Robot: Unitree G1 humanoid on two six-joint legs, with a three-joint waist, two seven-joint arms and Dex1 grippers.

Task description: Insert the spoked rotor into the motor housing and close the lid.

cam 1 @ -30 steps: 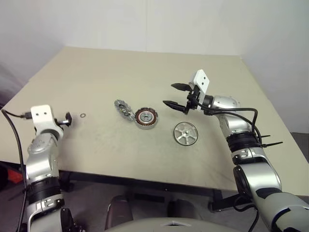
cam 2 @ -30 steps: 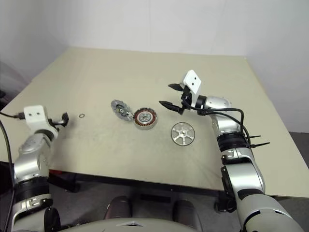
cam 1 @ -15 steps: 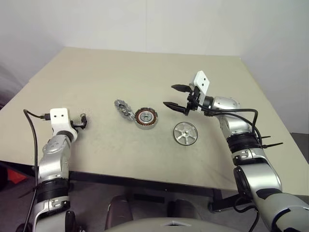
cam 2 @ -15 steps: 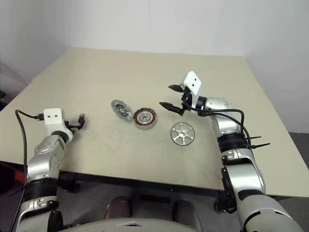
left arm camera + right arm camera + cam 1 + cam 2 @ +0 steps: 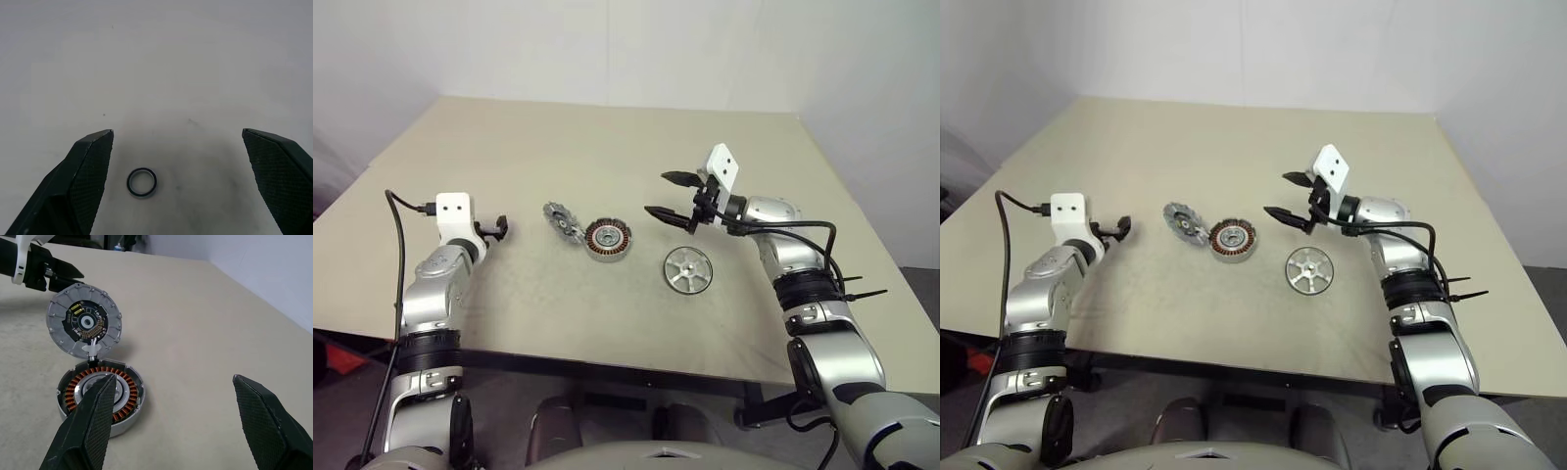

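Both pincers wide open, nothing picked up

Left pincer (image 5: 499, 228) sits low near the table's (image 5: 607, 137) left edge, pointing forward and a bit down, spread wide over a little dark ring (image 5: 142, 182) lying between its fingers (image 5: 90, 171), not touching. Right pincer (image 5: 668, 198) hangs level above the table, aimed left toward the housing (image 5: 609, 239), spread and empty. Housing's mid-table, only its copper coils inside, with the lid (image 5: 563, 221) just beside it on the left. Rotor (image 5: 689, 270) lies flat to its right, toward the near edge.
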